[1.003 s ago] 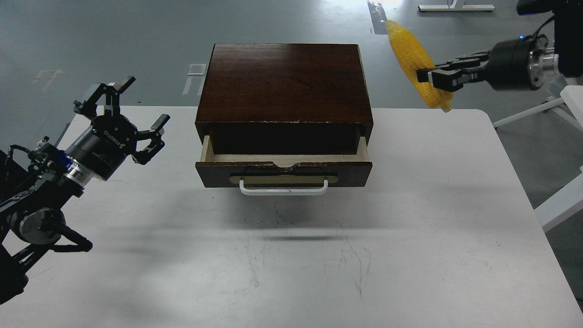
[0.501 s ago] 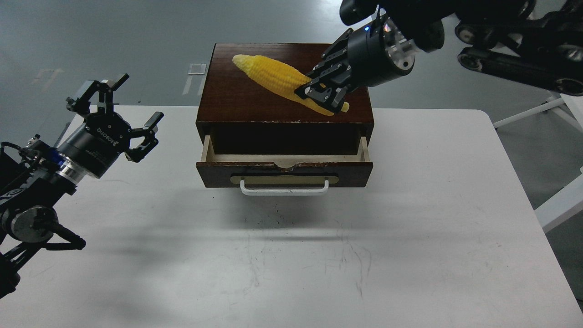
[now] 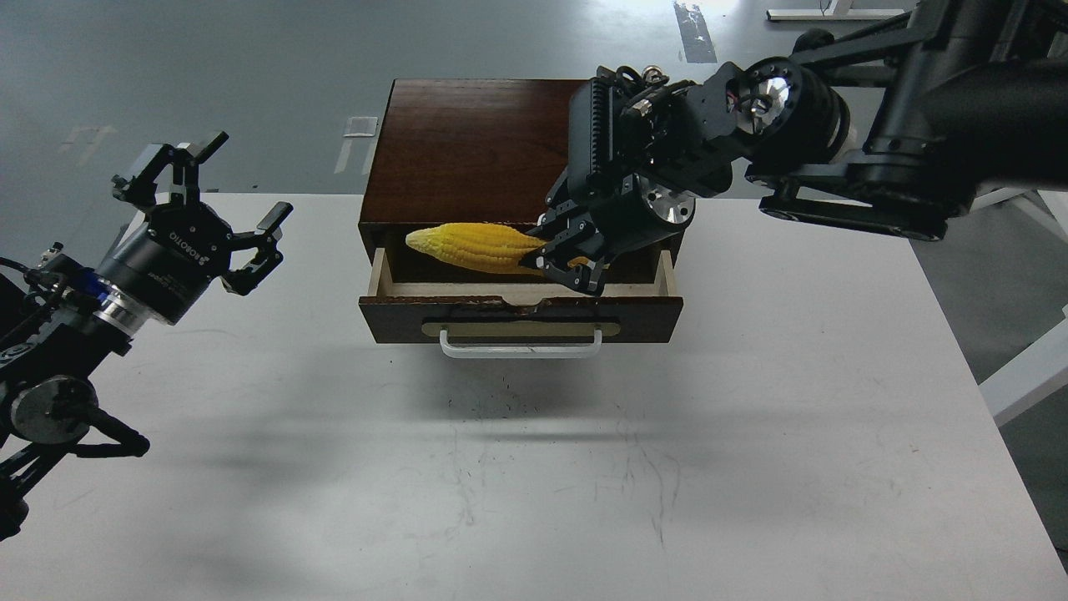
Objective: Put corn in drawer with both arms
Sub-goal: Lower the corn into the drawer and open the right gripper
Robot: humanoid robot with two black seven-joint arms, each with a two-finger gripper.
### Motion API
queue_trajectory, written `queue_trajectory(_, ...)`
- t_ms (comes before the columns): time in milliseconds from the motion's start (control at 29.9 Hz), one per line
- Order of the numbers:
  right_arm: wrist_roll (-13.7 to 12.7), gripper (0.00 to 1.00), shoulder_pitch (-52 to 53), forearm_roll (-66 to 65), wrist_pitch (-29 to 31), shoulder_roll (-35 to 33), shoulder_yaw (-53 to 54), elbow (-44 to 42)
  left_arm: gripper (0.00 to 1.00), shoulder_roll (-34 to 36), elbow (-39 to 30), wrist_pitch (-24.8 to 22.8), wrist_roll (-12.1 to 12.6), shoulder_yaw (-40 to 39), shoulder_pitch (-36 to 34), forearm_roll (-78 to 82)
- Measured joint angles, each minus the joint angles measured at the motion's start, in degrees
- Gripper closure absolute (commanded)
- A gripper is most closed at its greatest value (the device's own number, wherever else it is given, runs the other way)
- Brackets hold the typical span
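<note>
The yellow corn (image 3: pixel 480 246) lies almost level over the open drawer (image 3: pixel 521 315), its thin tip pointing left. My right gripper (image 3: pixel 566 260) is shut on the corn's thick right end, just above the drawer's opening. The drawer is pulled partly out of the reddish-brown box (image 3: pixel 467 150), with its white handle (image 3: pixel 520 344) facing me. My left gripper (image 3: pixel 204 200) is open and empty, held above the table well left of the drawer.
The box stands at the back middle of the white table (image 3: pixel 751 434). The right arm's thick links (image 3: pixel 876 159) reach over the table's back right corner. White frame legs (image 3: pixel 1026 367) stand beyond the right edge.
My right gripper has carried the corn from the far right, over the box top, down and forward to the drawer's opening. My left gripper has drifted slightly left and stayed open.
</note>
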Motion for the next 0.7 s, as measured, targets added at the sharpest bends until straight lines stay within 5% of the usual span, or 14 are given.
queue_trajectory(334,0.0,0.86,-2.3,-0.2,-0.4,1.2,-0.7,-1.9,0.01,0.0,0.0,0.0,0.0,0.0,0.0,0.0)
queue_trajectory(535,0.0,0.60,-2.7,-0.2,-0.4,1.2,-0.7,-2.1,0.01,0.1,0.0,0.0,0.0,0.0,0.0,0.0)
queue_trajectory(702,0.0,0.55,-2.7,-0.2,-0.4,1.2,-0.7,-2.2,0.01,0.2,-0.1,0.0,0.0,0.0,0.0,0.0)
